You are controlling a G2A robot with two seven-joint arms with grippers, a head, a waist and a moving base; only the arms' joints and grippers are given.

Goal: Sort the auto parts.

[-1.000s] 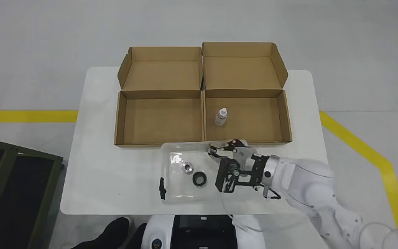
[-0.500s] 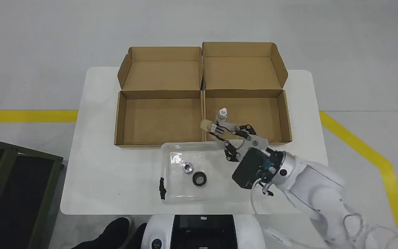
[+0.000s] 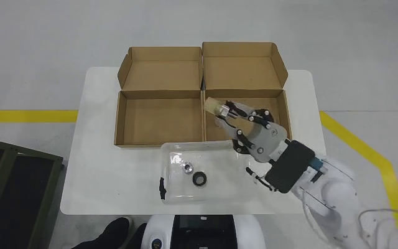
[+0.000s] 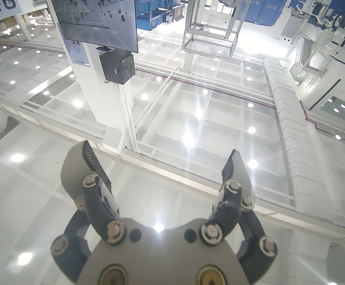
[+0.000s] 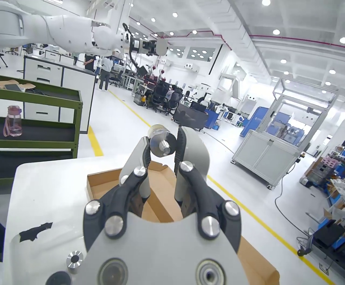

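Observation:
My right gripper [image 3: 219, 110] hangs over the left side of the right cardboard box [image 3: 275, 119]. It is shut on a small grey metal cylinder [image 5: 158, 142] with a pale end, which stands out between the fingers [image 5: 180, 140] in the right wrist view. A clear plastic tray [image 3: 186, 147] in front of the boxes holds a metal bushing [image 3: 186, 167] and a black ring [image 3: 200, 178]; the bushing [image 5: 74, 258] and ring [image 5: 58, 278] also lie below my right wrist. The left cardboard box [image 3: 160, 121] has nothing in it. My left gripper [image 4: 160, 151] is open, pointing at the ceiling.
Both boxes have their lids folded back toward the far table edge. A black clip [image 3: 162, 188] sits at the tray's near left corner. The white table [image 3: 99, 155] has bare room left of the tray. My other arm [image 5: 67, 20] is raised high.
My right gripper rose out of the clear tray with the metal cylinder and swung away from me to the right box. The white bottle seen there earlier is now covered by the gripper.

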